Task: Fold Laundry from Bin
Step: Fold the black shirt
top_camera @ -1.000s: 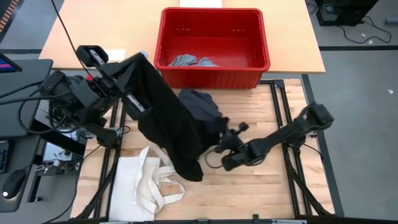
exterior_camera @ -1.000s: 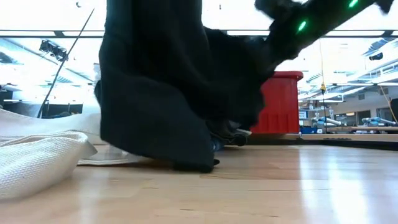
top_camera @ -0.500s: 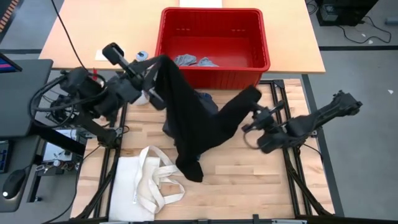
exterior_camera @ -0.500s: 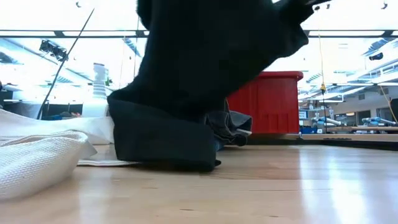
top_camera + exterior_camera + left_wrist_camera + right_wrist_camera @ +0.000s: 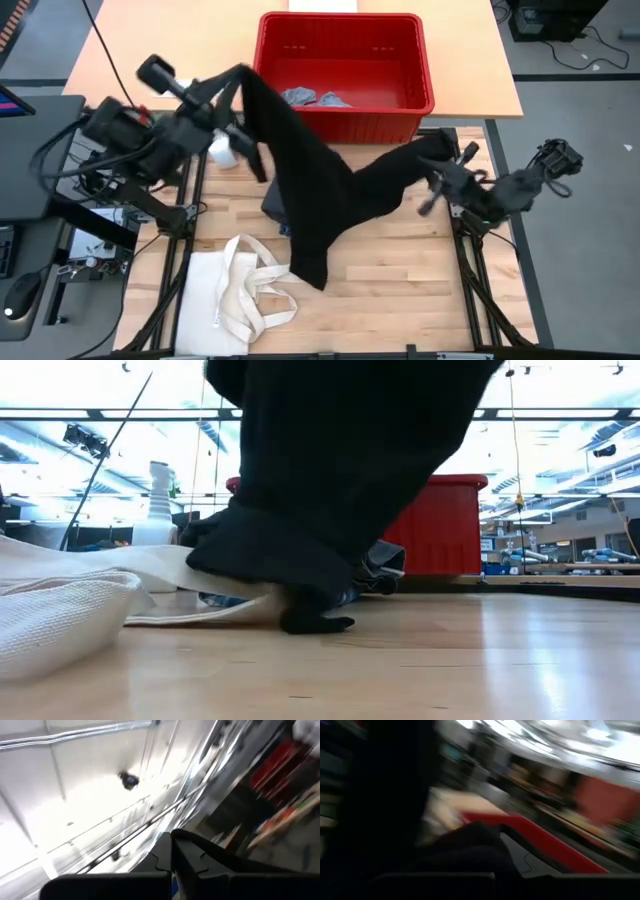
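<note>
In the high view the large black piece (image 5: 320,195) hung stretched between the two arms across the middle of the frame, above the counter (image 5: 400,300). The left claw (image 5: 238,82) sat at the upper left of centre, closed on one end of the black piece just left of the red bin (image 5: 345,75). The right claw (image 5: 447,165) was at the right of centre, closed on the other end of the same garment, below the bin's lower right corner. From the two held ends the cloth sagged into a V, and its lowest tail drooped to the counter near the lower middle of the frame.

The bin stood at the upper centre, and two small light grey pieces (image 5: 308,98) lay inside it against its lower wall. A dark grey piece (image 5: 275,205) lay on the counter under the hanging cloth, only partly visible. A cream tote bag (image 5: 235,295) lay flat at the lower left, its handles close to the tail of the black piece. Something white (image 5: 222,152) showed beside the left arm; it may have been a bottle, but the view was too poor to be sure.

In the low view the black piece filled the upper centre, its tail touching the wood, with the bin behind it to the right.
</note>
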`<action>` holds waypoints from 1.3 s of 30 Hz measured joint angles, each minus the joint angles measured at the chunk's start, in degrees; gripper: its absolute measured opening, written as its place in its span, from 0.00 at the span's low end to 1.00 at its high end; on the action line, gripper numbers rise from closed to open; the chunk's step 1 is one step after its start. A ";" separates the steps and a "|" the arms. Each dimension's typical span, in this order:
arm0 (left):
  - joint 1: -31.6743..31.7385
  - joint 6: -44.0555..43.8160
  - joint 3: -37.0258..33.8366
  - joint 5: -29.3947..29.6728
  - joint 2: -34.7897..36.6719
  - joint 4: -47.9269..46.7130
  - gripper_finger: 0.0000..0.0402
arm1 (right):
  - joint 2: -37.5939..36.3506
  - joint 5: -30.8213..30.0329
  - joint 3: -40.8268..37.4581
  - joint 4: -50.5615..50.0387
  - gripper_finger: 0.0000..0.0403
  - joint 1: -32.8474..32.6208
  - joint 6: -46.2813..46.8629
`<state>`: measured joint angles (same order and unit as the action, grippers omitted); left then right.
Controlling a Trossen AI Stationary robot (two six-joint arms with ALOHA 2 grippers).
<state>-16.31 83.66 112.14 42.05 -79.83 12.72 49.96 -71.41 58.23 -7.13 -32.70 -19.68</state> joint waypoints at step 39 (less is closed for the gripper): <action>-42.13 -42.39 4.04 14.08 0.06 -46.55 0.03 | -4.88 6.05 6.31 15.79 0.04 -27.34 16.06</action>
<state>-58.44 41.27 116.18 56.12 -79.77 -33.83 45.08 -65.36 64.54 8.66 -60.04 -3.62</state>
